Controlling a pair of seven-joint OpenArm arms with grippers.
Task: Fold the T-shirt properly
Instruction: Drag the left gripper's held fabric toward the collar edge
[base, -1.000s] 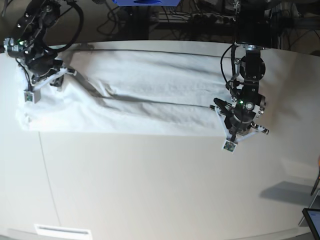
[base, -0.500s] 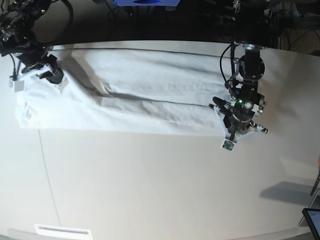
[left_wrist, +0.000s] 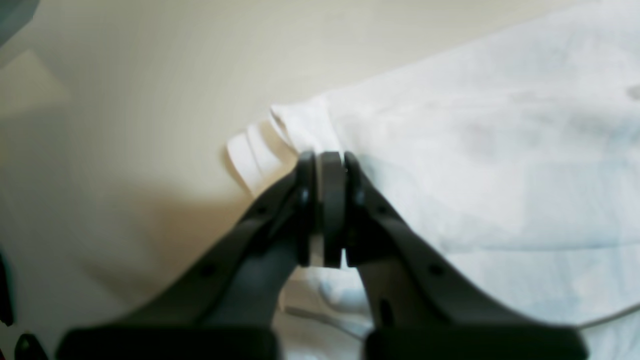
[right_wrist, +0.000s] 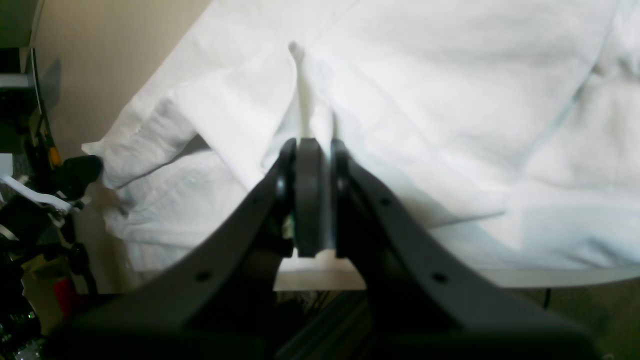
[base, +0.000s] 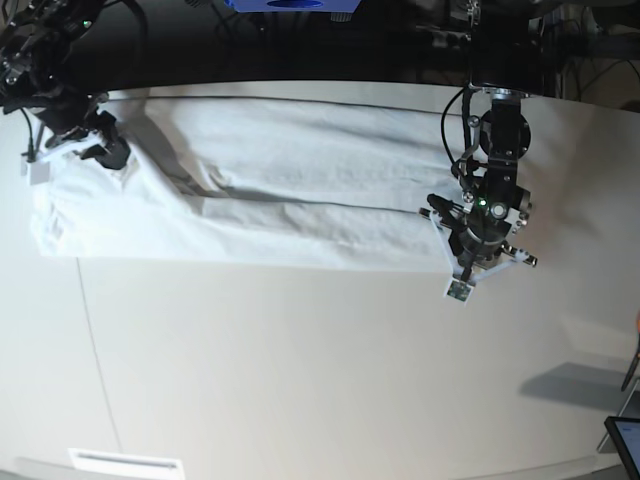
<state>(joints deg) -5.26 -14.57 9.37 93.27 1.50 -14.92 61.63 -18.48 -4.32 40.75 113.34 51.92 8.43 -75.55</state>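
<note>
The white T-shirt (base: 270, 190) lies folded into a long band across the far half of the table. My left gripper (base: 452, 258) stands at its near right corner. In the left wrist view its jaws (left_wrist: 325, 160) are shut, and the layered corner of the T-shirt (left_wrist: 475, 150) fans out from the tips. My right gripper (base: 106, 153) is at the band's far left end. Seen from the right wrist, it (right_wrist: 312, 145) pinches a thin upright ridge of the T-shirt (right_wrist: 450, 100), with only a sliver between the jaws.
The white tabletop (base: 300, 380) stretches bare toward the near side. A tablet corner (base: 625, 440) pokes in at the bottom right, and a white strip (base: 125, 462) lies at the near left edge. Cables and dark gear (base: 400, 40) crowd the space beyond the far edge.
My right arm has risen a little; the shirt's left end has barely shifted, and the dark fold is still there. Its jaws have eased slightly. The left arm has stayed put.
</note>
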